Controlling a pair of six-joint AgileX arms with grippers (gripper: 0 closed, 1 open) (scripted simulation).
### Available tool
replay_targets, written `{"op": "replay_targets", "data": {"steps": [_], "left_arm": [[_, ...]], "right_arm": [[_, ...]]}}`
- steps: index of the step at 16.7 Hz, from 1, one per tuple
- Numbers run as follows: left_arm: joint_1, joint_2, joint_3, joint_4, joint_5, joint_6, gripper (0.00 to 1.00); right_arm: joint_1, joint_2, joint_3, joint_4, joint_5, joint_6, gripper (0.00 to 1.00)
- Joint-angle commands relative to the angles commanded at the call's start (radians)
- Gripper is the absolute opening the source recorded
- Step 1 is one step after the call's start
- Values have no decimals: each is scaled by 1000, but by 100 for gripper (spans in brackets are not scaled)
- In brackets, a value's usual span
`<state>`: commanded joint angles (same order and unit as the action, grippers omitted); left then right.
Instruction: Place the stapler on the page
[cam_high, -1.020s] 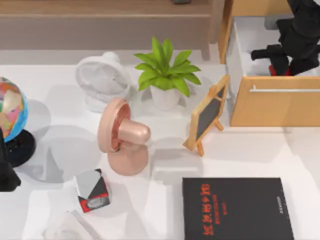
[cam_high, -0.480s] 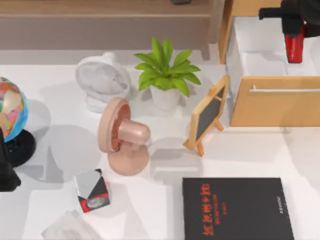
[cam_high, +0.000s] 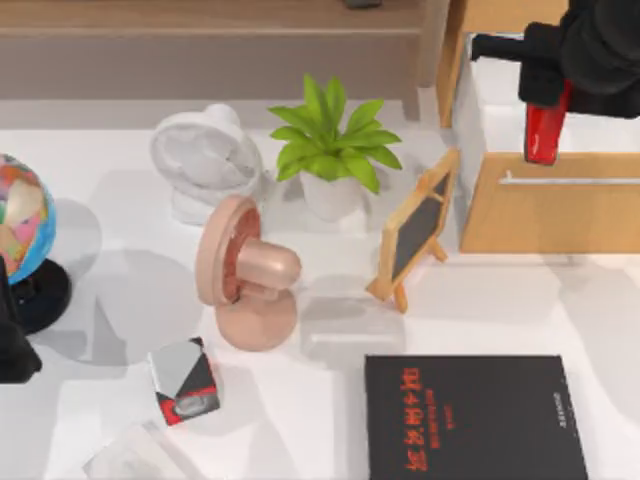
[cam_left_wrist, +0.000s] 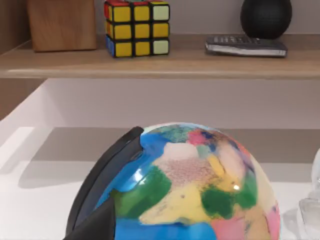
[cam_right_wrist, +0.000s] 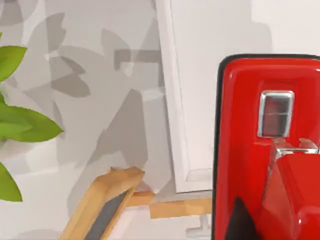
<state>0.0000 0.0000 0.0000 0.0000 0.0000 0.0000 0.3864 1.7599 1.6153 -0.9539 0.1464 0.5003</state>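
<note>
Right arm: the black two-finger right gripper (cam_high: 548, 100) sits at the upper right of the top view, pinching the narrow bright red stapler with dark trim (cam_high: 545, 128) by one end. The stapler hangs clear of any surface, over the open white-lined wooden drawer (cam_high: 560, 215). In the right wrist view the stapler (cam_right_wrist: 267, 150) fills the right side, its small metal window visible.

The large flat black page with a column of red characters (cam_high: 473, 415) lies at the lower right of the top view, well apart from the stapler. Between them stands the small wood-framed chalkboard (cam_high: 412, 228), tilted on its easel.

Left arm: parked at the left edge of the top view, just beside the multicoloured globe on a black base (cam_high: 22, 225). Cannot tell how the left gripper's fingers stand.
</note>
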Motion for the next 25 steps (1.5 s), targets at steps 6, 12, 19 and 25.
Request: {"op": "replay_targets", "data": {"steps": [6,12,19,25], "left_arm": [[0,0,0,0,0,0,100],[0,0,0,0,0,0,100],[0,0,0,0,0,0,100],[0,0,0,0,0,0,100]], "right_arm": [[193,-113,-266,9,-29,176,0],[354,-134,-477,3,-64,272,0],[395,-130,-528,1,-73,289,0],[390,-110,-558,54,-73,287,0]]}}
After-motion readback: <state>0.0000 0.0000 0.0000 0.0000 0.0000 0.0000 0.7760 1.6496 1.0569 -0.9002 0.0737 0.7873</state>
